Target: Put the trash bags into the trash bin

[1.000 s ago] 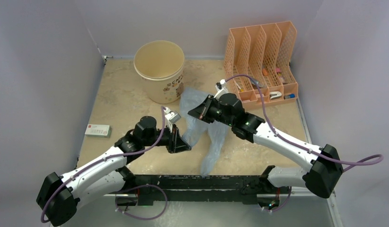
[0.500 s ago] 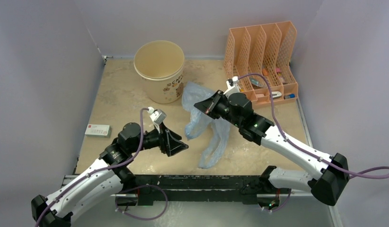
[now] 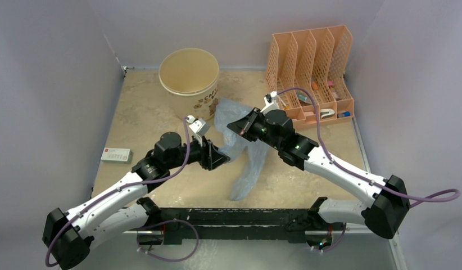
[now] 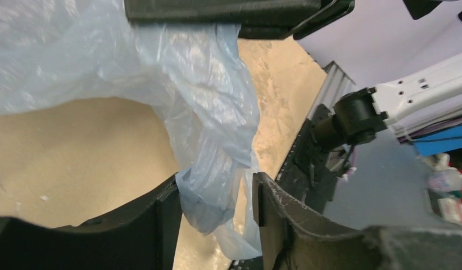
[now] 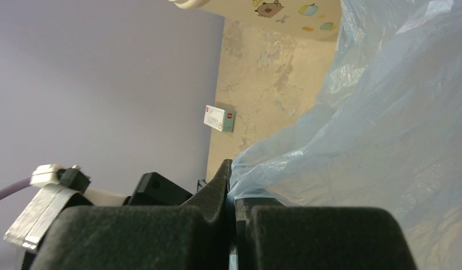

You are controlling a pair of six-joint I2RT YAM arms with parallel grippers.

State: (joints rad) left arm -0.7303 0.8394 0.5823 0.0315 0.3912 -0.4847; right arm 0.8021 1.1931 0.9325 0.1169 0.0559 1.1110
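**Layout, referenced to the trash bin.** The trash bin (image 3: 202, 104) stands upright at the far side of the bench (image 3: 137, 115), mouth open and nothing visible inside. A small white carton (image 3: 116, 154) lies well to the near-left of the bin.

**Left tool.** The left tool (image 3: 217, 156) sits near-right of the bin. In the wrist view its jaws stand apart, with a hanging fold of the trash bag (image 4: 209, 163) between the fingers (image 4: 164, 216). It is released, not clamped.

**Trash bag.** The trash bag (image 3: 248, 160) hangs just right of the bin. Its upper part is raised beside the bin wall, and contact there cannot be confirmed. Its tail trails on the bench, away from the bin.

**Right tool.** The right tool (image 3: 235, 125), right of the bin, is clenched on an edge of the film (image 5: 285, 152).

**Handling.** The bag appears very light, limp and crinkly, probably slippery, and likely to balloon or drape rather than hold shape. Grip gathered folds rather than a single layer. Since it is wider than the bin, bunch it first. The trailing tail may catch on the rim.

An orange mesh file organizer (image 3: 310, 67) stands far right of the bin.
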